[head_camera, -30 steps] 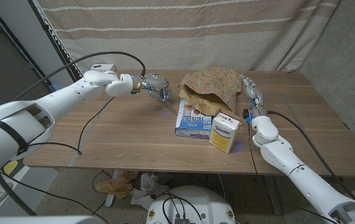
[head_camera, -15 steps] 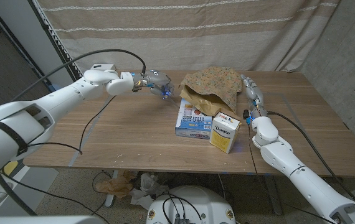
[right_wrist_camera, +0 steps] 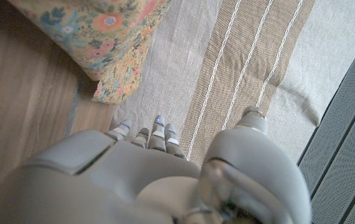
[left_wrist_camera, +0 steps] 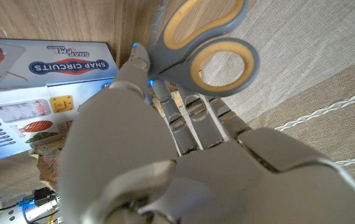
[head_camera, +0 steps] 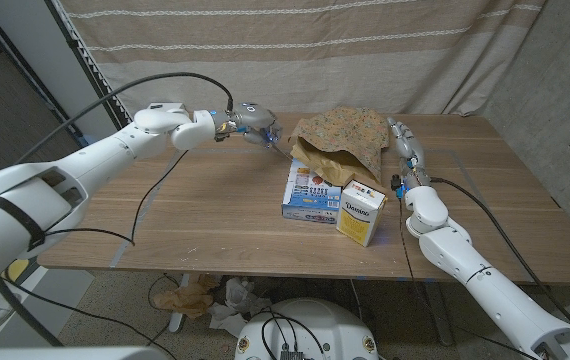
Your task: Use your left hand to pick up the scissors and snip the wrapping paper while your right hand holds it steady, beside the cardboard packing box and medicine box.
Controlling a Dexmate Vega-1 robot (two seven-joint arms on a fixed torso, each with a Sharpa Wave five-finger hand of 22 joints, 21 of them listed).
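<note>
My left hand (head_camera: pixel 248 120) grips grey scissors with yellow-lined handles (left_wrist_camera: pixel 208 43) above the table, just left of the floral wrapping paper (head_camera: pixel 343 136). The scissors' blades (head_camera: pixel 278 146) point down toward the paper's near left edge. In the left wrist view my fingertips pinch the scissors near the pivot. My right hand (head_camera: pixel 405 147) stands at the paper's right edge with fingers stretched out, holding nothing; whether it touches the paper cannot be told. The right wrist view has the paper (right_wrist_camera: pixel 96 37) beyond my hand (right_wrist_camera: pixel 159 168). A blue-and-white box (head_camera: pixel 310 191) and a cream box (head_camera: pixel 361 211) lie in front of the paper.
A striped cloth curtain (head_camera: pixel 305 50) hangs behind the table (head_camera: pixel 195 220). A black cable (head_camera: pixel 155 195) trails across the table's left part. A metal post (head_camera: pixel 85 70) stands at the back left. Bare wood lies left and in front of the boxes.
My left hand has carried the scissors up and to the right, closer to the wrapping paper. The right hand and boxes stay where they were.
</note>
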